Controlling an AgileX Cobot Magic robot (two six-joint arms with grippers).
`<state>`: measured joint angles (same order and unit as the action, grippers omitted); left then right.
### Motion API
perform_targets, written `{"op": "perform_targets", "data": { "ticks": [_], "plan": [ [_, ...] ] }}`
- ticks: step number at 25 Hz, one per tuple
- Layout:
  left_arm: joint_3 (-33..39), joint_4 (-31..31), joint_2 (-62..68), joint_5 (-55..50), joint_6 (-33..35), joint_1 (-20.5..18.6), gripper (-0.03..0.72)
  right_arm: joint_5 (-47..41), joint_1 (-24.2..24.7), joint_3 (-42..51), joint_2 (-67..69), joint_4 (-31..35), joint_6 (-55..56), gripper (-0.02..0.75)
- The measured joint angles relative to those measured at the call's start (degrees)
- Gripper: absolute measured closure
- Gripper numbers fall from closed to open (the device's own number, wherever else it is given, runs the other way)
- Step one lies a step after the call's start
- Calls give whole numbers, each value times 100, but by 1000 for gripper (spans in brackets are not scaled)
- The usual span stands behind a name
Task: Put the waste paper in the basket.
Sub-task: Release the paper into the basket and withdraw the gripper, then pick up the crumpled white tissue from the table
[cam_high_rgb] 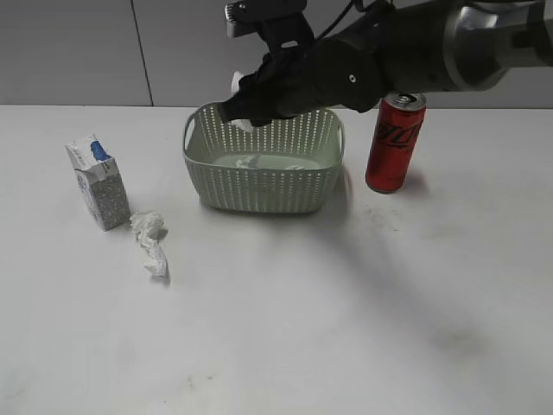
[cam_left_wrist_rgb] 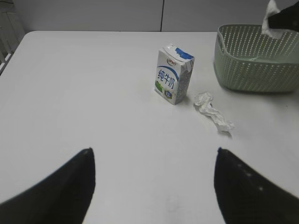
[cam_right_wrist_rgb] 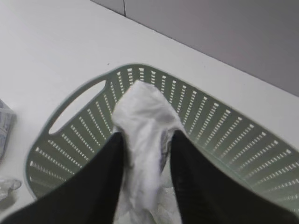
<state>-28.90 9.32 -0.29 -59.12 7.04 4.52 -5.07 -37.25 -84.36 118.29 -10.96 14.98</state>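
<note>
Waste paper shows as four wads. In the exterior view one wad [cam_high_rgb: 241, 124] is pinched in the right gripper [cam_high_rgb: 238, 115], hanging over the left end of the basket [cam_high_rgb: 263, 186], which stands toward the far edge of the worktop, about midway along it. Two more wads [cam_high_rgb: 251, 161] already lie on the basket floor. The fourth wad [cam_high_rgb: 149, 243] lies on the table toward the left edge, just beside a small milk carton [cam_high_rgb: 98, 182], its long axis running from the carton toward the near edge. A red can [cam_high_rgb: 395, 143] stands just right of the basket.

In the left wrist view the left gripper [cam_left_wrist_rgb: 154, 186] hovers with its fingers [cam_left_wrist_rgb: 65, 184] spread wide and nothing between them. The loose wad [cam_left_wrist_rgb: 212, 111] lies ahead and to the right of them, near the carton [cam_left_wrist_rgb: 174, 74], with the basket [cam_left_wrist_rgb: 257, 70] beyond. This arm looks the nearer one for that wad.

In the right wrist view the right gripper's fingers [cam_right_wrist_rgb: 105, 182] clamp the held wad [cam_right_wrist_rgb: 145, 140] from both sides, and the basket's slotted wall [cam_right_wrist_rgb: 210, 121] and floor lie directly below, so a release should drop it inside.
</note>
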Motion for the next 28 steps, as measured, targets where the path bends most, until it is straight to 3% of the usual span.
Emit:
{"op": "perform_targets", "data": {
  "ticks": [3, 5, 11, 16, 20, 28],
  "plan": [
    [0, 0, 0, 0, 0, 0, 100, -188, 0, -8, 31, 15, 0, 175],
    [0, 0, 0, 0, 0, 0, 100, -437, 0, -111, 31, 15, 0, 123],
    [0, 0, 0, 0, 0, 0, 100, -1171, 0, -470, -44, 114, 0, 121],
    [0, 0, 0, 0, 0, 0, 100, -1969, -159, -868, -614, 1002, -774, 158],
    [0, 0, 0, 0, 0, 0, 100, -2436, -612, -996, -1145, 1888, -1929, 178],
    [0, 0, 0, 0, 0, 0, 100, -3000, -1493, -1024, -559, 2156, -1909, 183]
  ]
}}
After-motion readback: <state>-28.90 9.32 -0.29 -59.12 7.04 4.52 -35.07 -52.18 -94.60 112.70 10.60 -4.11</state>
